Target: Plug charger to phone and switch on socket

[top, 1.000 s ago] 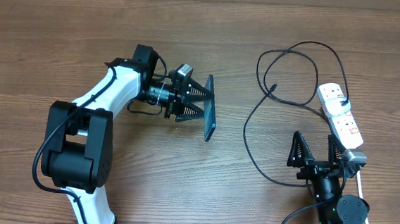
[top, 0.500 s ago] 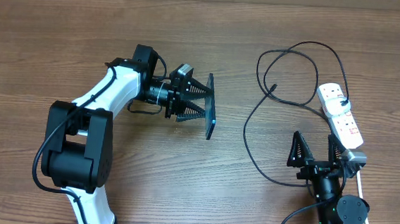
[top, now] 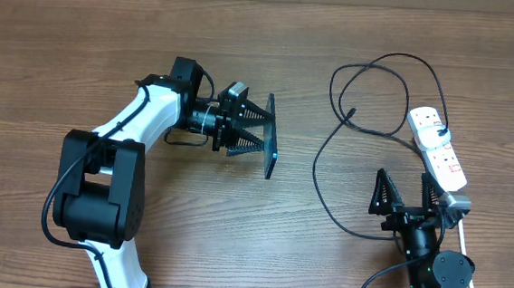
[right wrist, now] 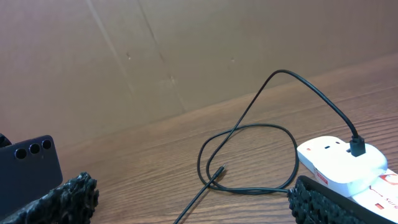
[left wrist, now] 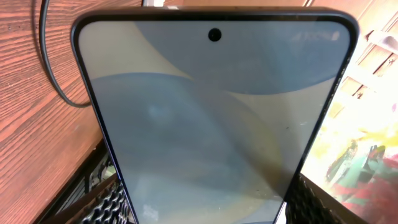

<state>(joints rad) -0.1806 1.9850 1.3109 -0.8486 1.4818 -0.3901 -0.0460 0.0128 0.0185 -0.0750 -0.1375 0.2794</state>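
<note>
My left gripper [top: 251,130] is shut on the phone [top: 271,138], holding it on edge above the table's middle. In the left wrist view the phone's blue-grey screen [left wrist: 211,112] fills the frame between the fingers. The black charger cable [top: 329,158] loops across the right of the table, its connector tip [top: 352,111] lying free and its adapter plugged into the far end of the white socket strip [top: 438,148]. My right gripper [top: 408,193] is open and empty near the front edge, next to the strip. The right wrist view shows the tip [right wrist: 221,169], the strip [right wrist: 345,163] and the phone's back [right wrist: 31,168].
The strip's white cord [top: 465,249] runs along the front right past my right arm's base. A brown cardboard wall [right wrist: 186,56] stands behind the table.
</note>
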